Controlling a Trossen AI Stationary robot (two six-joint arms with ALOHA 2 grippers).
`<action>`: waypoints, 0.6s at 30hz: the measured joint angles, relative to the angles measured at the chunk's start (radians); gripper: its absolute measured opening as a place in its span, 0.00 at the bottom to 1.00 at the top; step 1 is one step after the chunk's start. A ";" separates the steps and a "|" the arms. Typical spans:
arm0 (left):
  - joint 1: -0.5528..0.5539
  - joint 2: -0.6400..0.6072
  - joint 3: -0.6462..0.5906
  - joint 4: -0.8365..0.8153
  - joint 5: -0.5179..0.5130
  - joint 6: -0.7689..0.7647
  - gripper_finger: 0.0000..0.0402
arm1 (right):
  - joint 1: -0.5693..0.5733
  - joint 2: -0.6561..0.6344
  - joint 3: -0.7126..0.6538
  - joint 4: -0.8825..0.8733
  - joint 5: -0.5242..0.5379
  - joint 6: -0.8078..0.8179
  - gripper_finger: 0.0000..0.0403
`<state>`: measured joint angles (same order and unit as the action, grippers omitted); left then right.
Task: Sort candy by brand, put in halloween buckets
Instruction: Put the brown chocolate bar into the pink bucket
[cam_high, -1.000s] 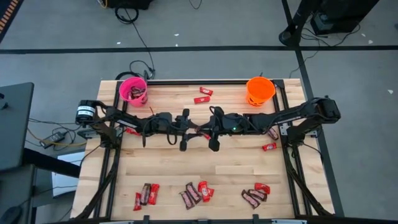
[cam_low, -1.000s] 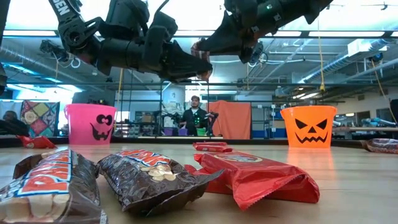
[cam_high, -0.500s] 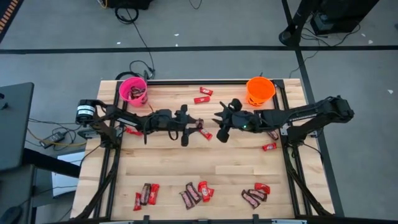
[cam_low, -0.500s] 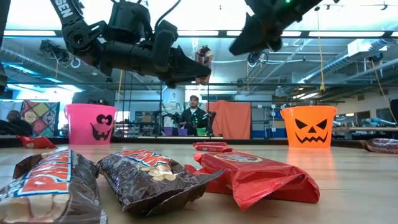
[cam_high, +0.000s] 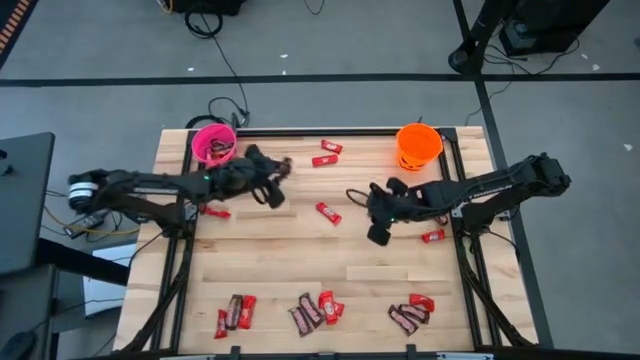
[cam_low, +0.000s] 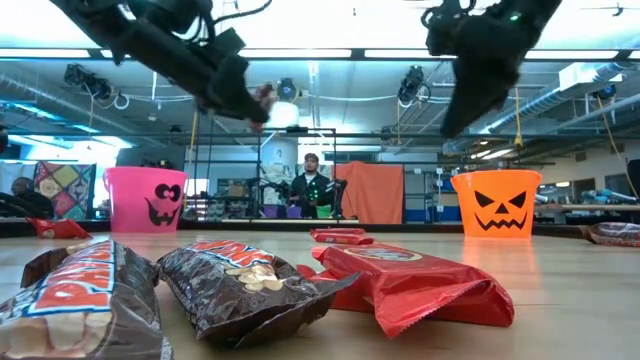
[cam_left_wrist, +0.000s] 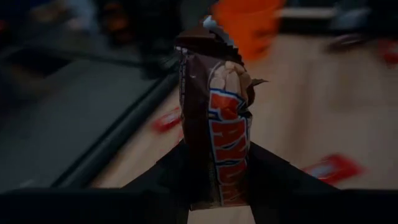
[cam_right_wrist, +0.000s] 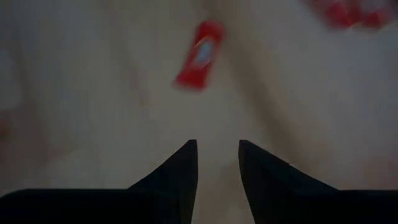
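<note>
My left gripper (cam_high: 277, 172) is in the air just right of the hot pink bucket (cam_high: 214, 143) and is shut on a dark brown candy bar (cam_left_wrist: 217, 124). That bucket has brown bars inside. My right gripper (cam_high: 378, 236) hangs open over bare wood near the table's middle, tipped down, below the orange bucket (cam_high: 418, 146). A red bar (cam_high: 328, 212) lies flat on the wood to its left and shows ahead of its fingers (cam_right_wrist: 200, 53). Red and brown bars lie in heaps (cam_high: 315, 308) along the near edge. My left gripper pinches the brown bar's lower end (cam_left_wrist: 214, 186) between its two fingers (cam_left_wrist: 273, 177). The bar runs along the fingers and sticks out past their tips. It is lifted clear of the table (cam_low: 262, 97).
Two red bars (cam_high: 327, 154) lie near the far edge between the buckets. Single red bars (cam_high: 433, 236) lie by the left arm (cam_high: 212, 211) and by the right arm. More heaps sit at the near edge (cam_high: 235, 312) (cam_high: 412, 312). A person stands in the room beyond (cam_low: 313, 185).
The two grippers met at the table's middle a second ago, then drew apart. My left gripper has carried the brown bar toward the far left, up to the pink bucket. My right gripper pulled back to the right, then came toward the near edge and tipped downward.
</note>
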<state>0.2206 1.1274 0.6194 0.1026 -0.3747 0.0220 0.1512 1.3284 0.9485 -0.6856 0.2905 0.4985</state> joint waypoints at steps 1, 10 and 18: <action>0.014 -0.027 0.000 -0.049 -0.036 0.000 0.32 | 0.012 0.004 0.000 -0.005 -0.050 0.024 0.32; 0.234 -0.143 0.000 -0.335 -0.156 -0.091 0.32 | 0.151 0.089 0.000 -0.005 -0.111 0.059 0.32; 0.401 -0.148 0.000 -0.402 -0.160 -0.185 0.32 | 0.216 0.181 0.000 -0.068 -0.143 0.110 0.32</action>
<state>0.6214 0.9794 0.6197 -0.2989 -0.5346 -0.1630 0.3669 1.5089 0.9485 -0.7531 0.1471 0.6087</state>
